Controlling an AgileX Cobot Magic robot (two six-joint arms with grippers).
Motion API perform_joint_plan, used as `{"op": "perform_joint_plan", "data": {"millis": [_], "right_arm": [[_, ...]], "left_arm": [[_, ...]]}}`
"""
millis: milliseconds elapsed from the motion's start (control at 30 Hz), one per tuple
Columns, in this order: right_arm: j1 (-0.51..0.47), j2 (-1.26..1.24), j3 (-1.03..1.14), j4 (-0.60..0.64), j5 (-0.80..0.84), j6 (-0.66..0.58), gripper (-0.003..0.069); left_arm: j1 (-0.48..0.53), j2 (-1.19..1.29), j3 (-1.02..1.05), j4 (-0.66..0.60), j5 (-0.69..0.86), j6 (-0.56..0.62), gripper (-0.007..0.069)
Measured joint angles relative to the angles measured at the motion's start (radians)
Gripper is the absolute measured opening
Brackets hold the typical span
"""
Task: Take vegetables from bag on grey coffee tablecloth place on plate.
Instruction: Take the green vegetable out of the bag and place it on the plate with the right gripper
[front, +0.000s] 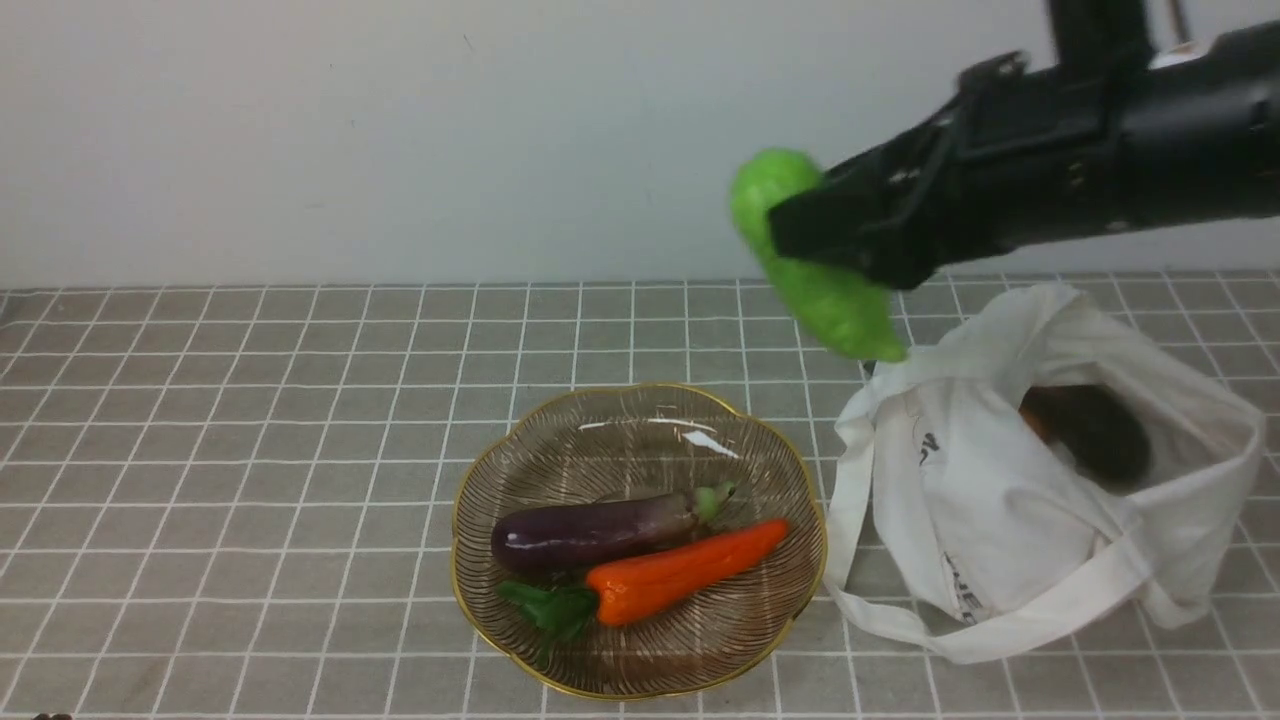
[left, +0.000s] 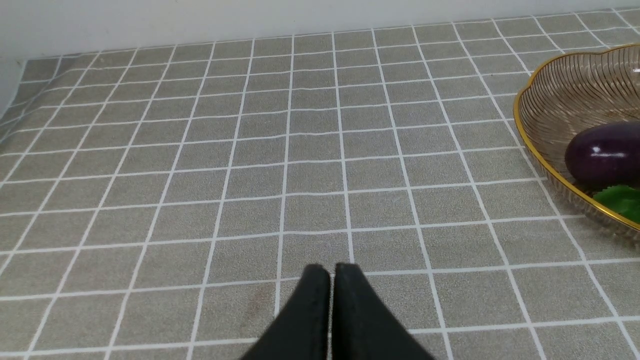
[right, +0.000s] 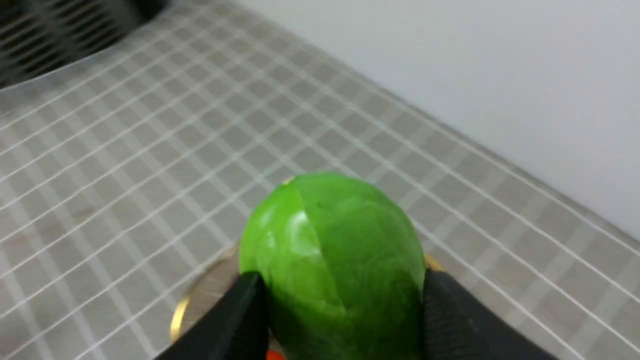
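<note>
My right gripper is shut on the glossy green vegetable and holds it in the air, above the cloth between the bag and the plate. In the right wrist view the green vegetable sits between both black fingers. The white cloth bag lies open at the right on the grey checked tablecloth; something dark shows in its mouth. The ribbed glass plate with gold rim holds an eggplant and a carrot. My left gripper is shut and empty, low over bare cloth left of the plate.
A pale wall runs along the far edge of the table. The bag's strap handles trail on the cloth close to the plate's right rim. The cloth to the left of the plate holds nothing.
</note>
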Motion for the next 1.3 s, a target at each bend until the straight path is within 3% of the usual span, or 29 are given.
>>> {"op": "perform_joint_plan", "data": {"millis": [33, 233, 400, 733, 933, 1067, 1200, 1300], "right_arm": [[0.086, 0.071, -0.001, 0.017, -0.005, -0.096, 0.0366], [0.177, 0.235, -0.001, -0.009, -0.113, -0.156, 0.0366], [0.19, 0.337, -0.014, -0.011, -0.303, -0.165, 0.0366], [0.19, 0.473, -0.098, -0.083, -0.332, -0.17, 0.0367], [0.19, 0.479, -0.1, -0.098, -0.338, -0.165, 0.0491], [0.19, 0.465, -0.1, -0.11, -0.323, -0.135, 0.053], [0.19, 0.373, -0.1, -0.213, -0.266, -0.058, 0.0479], [0.19, 0.231, -0.102, -0.349, -0.216, 0.078, 0.0353]], "left_arm": [[0.0, 0.0, 0.0, 0.0, 0.0, 0.0, -0.0005], [0.0, 0.0, 0.0, 0.0, 0.0, 0.0, -0.0005], [0.0, 0.0, 0.0, 0.0, 0.0, 0.0, -0.0005], [0.0, 0.0, 0.0, 0.0, 0.0, 0.0, -0.0005], [0.0, 0.0, 0.0, 0.0, 0.0, 0.0, -0.0005], [0.0, 0.0, 0.0, 0.0, 0.0, 0.0, -0.0005], [0.0, 0.0, 0.0, 0.0, 0.0, 0.0, -0.0005], [0.0, 0.0, 0.0, 0.0, 0.0, 0.0, -0.0005]]}}
